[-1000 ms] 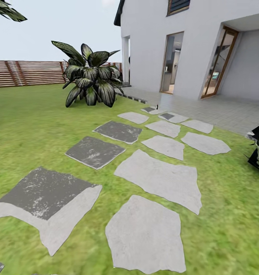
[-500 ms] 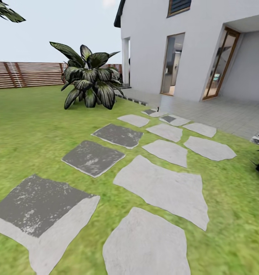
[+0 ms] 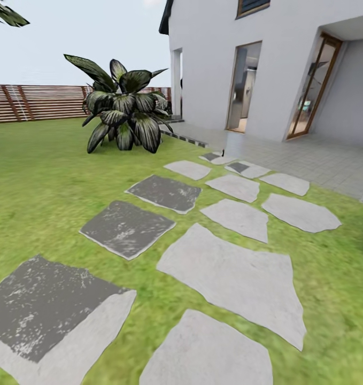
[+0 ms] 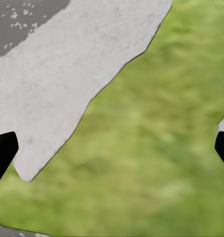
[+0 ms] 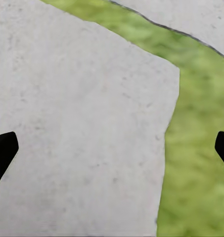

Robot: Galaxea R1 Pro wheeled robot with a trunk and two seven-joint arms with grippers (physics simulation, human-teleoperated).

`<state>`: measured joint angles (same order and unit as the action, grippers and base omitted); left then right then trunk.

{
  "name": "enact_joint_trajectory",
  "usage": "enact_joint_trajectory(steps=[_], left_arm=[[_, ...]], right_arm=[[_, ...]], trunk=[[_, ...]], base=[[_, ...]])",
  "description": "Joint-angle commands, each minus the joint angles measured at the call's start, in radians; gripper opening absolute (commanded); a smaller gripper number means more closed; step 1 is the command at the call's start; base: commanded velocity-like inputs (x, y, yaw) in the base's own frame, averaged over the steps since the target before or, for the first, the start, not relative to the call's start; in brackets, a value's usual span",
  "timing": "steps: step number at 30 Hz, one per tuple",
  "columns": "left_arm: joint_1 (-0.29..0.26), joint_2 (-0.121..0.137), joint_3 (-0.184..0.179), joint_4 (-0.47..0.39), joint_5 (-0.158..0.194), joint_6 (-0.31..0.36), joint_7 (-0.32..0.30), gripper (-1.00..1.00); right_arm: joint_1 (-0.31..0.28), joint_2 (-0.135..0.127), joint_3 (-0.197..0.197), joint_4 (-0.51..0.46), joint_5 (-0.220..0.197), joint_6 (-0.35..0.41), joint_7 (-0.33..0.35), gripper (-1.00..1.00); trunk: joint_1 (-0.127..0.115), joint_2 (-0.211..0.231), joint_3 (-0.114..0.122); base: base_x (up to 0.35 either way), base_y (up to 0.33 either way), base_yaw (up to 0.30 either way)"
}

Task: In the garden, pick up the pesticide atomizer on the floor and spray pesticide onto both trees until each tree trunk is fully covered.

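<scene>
Head view is showing the garden lawn (image 3: 47,176) sloping away under a pale sky, with a path of grey stone paving slabs (image 3: 229,272) running from the foreground toward a white house (image 3: 267,64) at the right. A broad-leaved bush (image 3: 122,109) is standing on the grass beside the far end of the path, and a brown slatted wooden fence (image 3: 37,101) is closing off the lawn behind it. Tiled paving (image 3: 320,160) is lying before the house doors. Left wrist view is looking down on blurred green grass (image 4: 156,148) bordered by a pale slab (image 4: 67,79), with the left gripper (image 4: 112,148) holding its two dark fingertips (image 4: 2,150) at opposite edges, spread wide and gripping nothing. Right wrist view is showing the right gripper (image 5: 112,148) likewise released, fingertips (image 5: 3,148) far apart, hanging over a pale slab (image 5: 77,128) with a strip of grass alongside. Dark leaves (image 3: 7,13) at the upper corner of the head view possibly belong to a tree, though too little is showing to tell.
</scene>
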<state>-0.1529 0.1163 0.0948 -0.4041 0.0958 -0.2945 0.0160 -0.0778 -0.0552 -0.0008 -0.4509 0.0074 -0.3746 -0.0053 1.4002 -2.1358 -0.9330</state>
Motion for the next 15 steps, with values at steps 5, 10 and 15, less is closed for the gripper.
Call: enact_joint_trajectory(steps=[5,10,15], left_arm=[[0.0,0.0,-0.003,0.001,0.009,-0.003,0.0,1.0],[0.0,0.0,-0.003,0.001,0.009,-0.003,0.0,1.0],[0.0,0.0,-0.003,0.001,0.01,-0.003,0.0,1.0]], right_arm=[[0.0,0.0,-0.001,-0.001,0.0,-0.003,-0.001,1.0],[0.0,0.0,-0.001,0.0,0.001,-0.003,-0.001,1.0],[0.0,0.0,0.0,0.001,0.002,-0.003,-0.001,1.0]], trunk=[[0.0,0.0,-0.001],[0.0,0.0,-0.001],[0.0,0.0,-0.001]], base=[[0.34,0.0,0.0],[0.34,0.0,0.0],[0.34,0.0,-0.009]])
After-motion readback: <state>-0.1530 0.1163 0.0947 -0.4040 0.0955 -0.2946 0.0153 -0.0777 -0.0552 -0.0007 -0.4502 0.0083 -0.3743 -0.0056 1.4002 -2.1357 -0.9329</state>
